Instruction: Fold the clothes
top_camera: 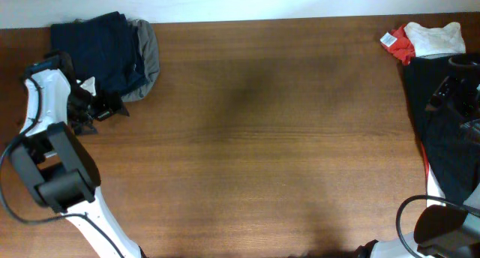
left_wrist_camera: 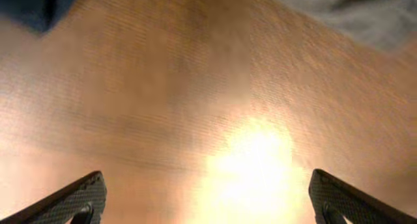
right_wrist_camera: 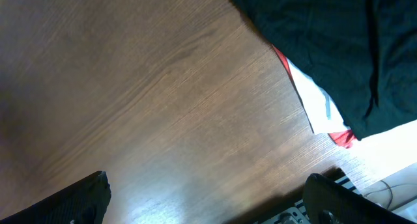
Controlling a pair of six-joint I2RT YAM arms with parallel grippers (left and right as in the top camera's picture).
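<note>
Folded navy-blue shorts (top_camera: 105, 52) lie at the table's far left corner on top of a grey-khaki garment (top_camera: 148, 63). My left gripper (top_camera: 105, 109) is open and empty just in front of that stack; its wrist view shows open jaws (left_wrist_camera: 205, 201) over bare wood, with navy cloth (left_wrist_camera: 26, 6) and grey cloth (left_wrist_camera: 352, 15) at the top. A black garment (top_camera: 442, 145) lies along the right edge, with red (top_camera: 403, 44) and white (top_camera: 436, 39) pieces behind it. My right gripper (top_camera: 444, 97) hovers over the black garment, its jaws (right_wrist_camera: 208, 198) open and empty beside the black cloth (right_wrist_camera: 326, 48).
The brown wooden table (top_camera: 255, 138) spans the view. A white tag (top_camera: 388, 40) sits on the red piece. White (right_wrist_camera: 316, 103) and red (right_wrist_camera: 344, 138) cloth peek from under the black garment near the table's edge.
</note>
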